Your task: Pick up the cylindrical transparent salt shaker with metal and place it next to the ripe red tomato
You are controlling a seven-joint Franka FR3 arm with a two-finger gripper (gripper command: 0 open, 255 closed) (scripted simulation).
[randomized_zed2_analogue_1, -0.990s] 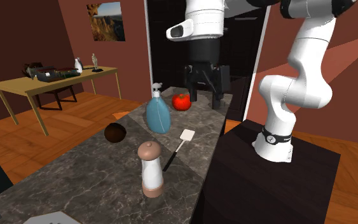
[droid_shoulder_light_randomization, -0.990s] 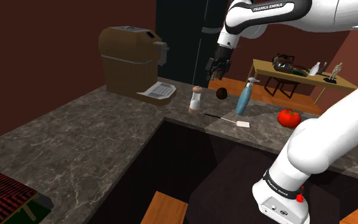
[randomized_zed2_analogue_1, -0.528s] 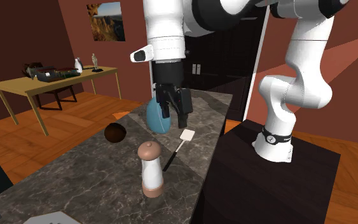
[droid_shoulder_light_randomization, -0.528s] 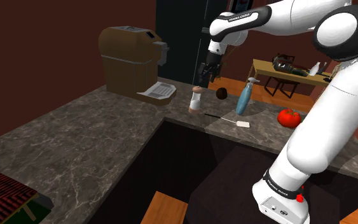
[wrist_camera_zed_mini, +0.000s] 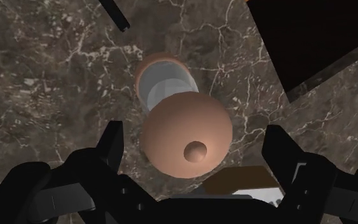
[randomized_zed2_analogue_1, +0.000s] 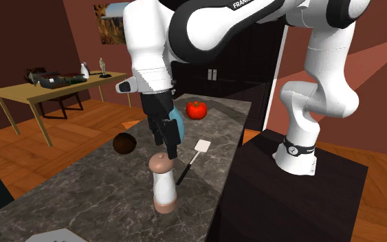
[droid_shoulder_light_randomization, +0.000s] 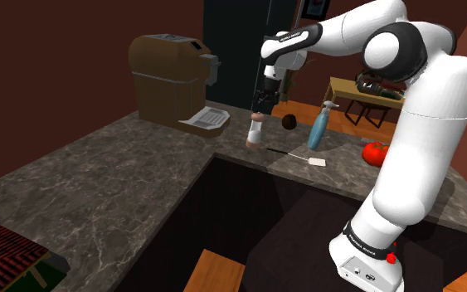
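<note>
Upright tan-capped shaker [randomized_zed2_analogue_1: 163, 184], seemingly clear-bodied; red tomato [randomized_zed2_analogue_1: 196, 109] well apart.

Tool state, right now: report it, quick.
Tool: open, fingers apart just above the salt shaker, not touching it, holding nothing.
</note>
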